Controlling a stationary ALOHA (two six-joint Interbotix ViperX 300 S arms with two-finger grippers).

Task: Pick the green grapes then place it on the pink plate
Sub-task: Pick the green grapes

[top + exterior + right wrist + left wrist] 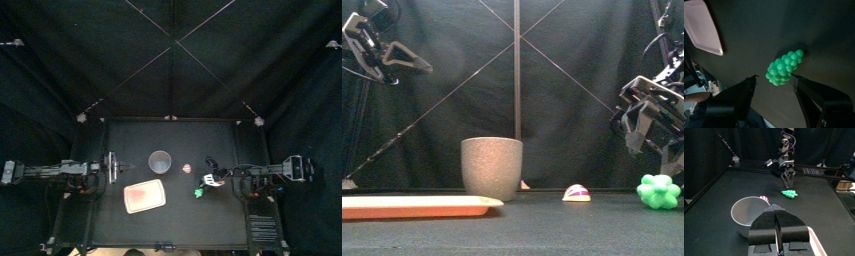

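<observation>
We see the right gripper (pixel 774 79) hanging over the green grapes (pixel 784 66) with its jaws spread wide and nothing in them. In the right wrist view the bunch lies on the table (pixel 134 135) just ahead of the two tips, one jaw on each side. We cannot tell from that view whether the tips touch the grapes. The front view shows this arm coming down steeply from the upper right, wrist bent, with the jaws pointing down at the grapes from just above.

The grapes are on the right side of the table, towards the near edge. They lie on the bare surface, apart from the pink plate (pixel 144 197). The plate lies flat, left of the middle and near the front.

The left arm rests at the left edge, and the front view shows it held high. The left gripper (pixel 777 225) is clenched, its jaws pressed together with nothing between them, and it points across the table towards the right arm.

A grey speckled cup (pixel 492 168) stands upright at the middle, beyond the plate. A small pink and white toy (pixel 579 192) lies between the cup and the grapes. The left wrist view shows that the cup is open and hollow, and it also shows the right gripper from the front, poised over the grapes.
</observation>
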